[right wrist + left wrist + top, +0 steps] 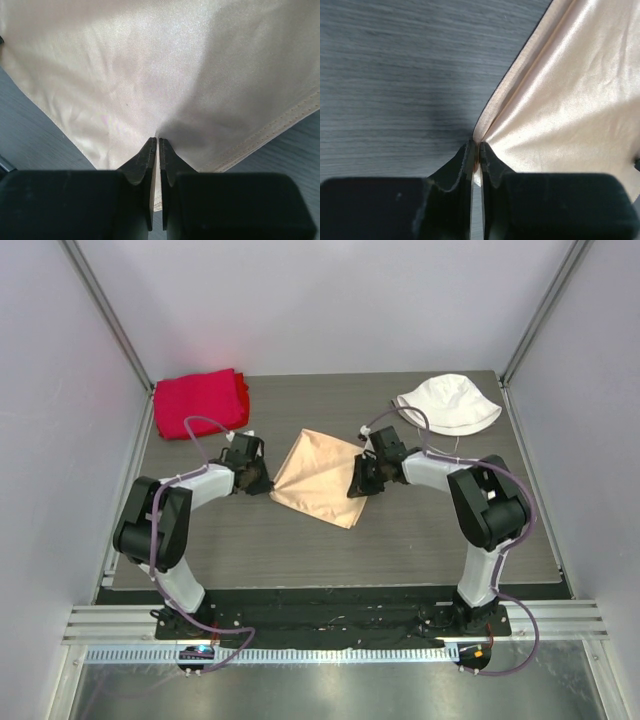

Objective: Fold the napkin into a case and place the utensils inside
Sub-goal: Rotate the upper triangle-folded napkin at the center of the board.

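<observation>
The peach-tan satin napkin point(318, 477) lies spread as a diamond in the middle of the table. My left gripper point(266, 480) is at its left corner, shut on the cloth; the left wrist view shows the napkin point(570, 100) puckered between the pinched fingertips point(468, 155). My right gripper point(358, 483) is at the napkin's right corner, and the right wrist view shows its fingertips shut and empty over the napkin point(165, 65). The utensils and the case are out of view.
A thick red cloth point(200, 400) lies folded at the back left of the table. A white bucket hat point(447, 403) sits at the back right. The dark wood-grain tabletop point(300, 550) runs bare in front of the napkin.
</observation>
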